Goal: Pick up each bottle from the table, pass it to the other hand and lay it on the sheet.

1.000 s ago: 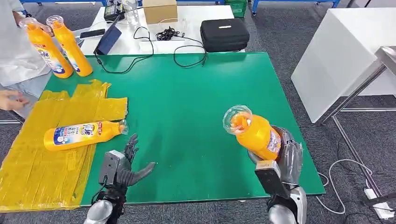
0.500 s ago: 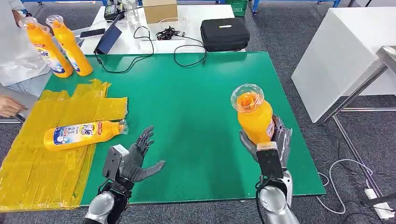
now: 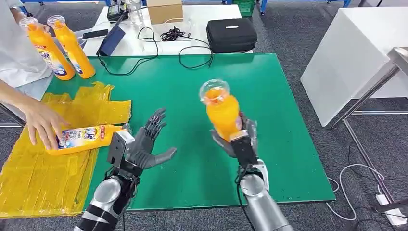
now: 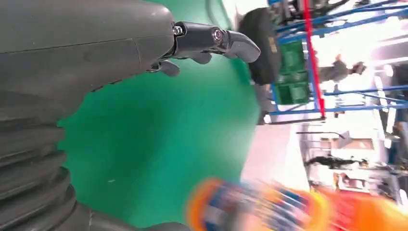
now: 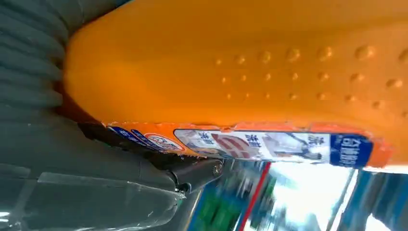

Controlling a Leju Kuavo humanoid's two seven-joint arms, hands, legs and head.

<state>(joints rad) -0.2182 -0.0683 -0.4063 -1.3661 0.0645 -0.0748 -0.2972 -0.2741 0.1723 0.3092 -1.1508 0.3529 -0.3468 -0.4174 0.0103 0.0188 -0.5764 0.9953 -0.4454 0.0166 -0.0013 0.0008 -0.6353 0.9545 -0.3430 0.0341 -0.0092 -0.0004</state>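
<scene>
My right hand [image 3: 239, 138] grips an orange bottle [image 3: 222, 110] with a clear cap, held upright above the middle of the green table [image 3: 192, 86]. Its orange body [image 5: 250, 62] is close in the right wrist view. My left hand [image 3: 144, 147] is raised with fingers spread, empty, left of the bottle; its fingers [image 4: 211, 38] show in the left wrist view, with the bottle [image 4: 288, 207] blurred beside it. Another orange bottle [image 3: 86, 137] lies on the yellow sheet [image 3: 43, 168], with a person's hand [image 3: 41, 122] on it. Two more bottles [image 3: 60, 45] stand at the table's far left corner.
A black case [image 3: 231, 34], cables [image 3: 173, 34], a cardboard box [image 3: 164, 9] and a tablet [image 3: 111, 41] sit on the white table behind. A white cabinet [image 3: 351, 53] stands to the right. A person in white stands at the left edge.
My right hand carried the bottle left and further over the table, toward my left hand. My left hand rose. A person's hand came onto the bottle lying on the sheet.
</scene>
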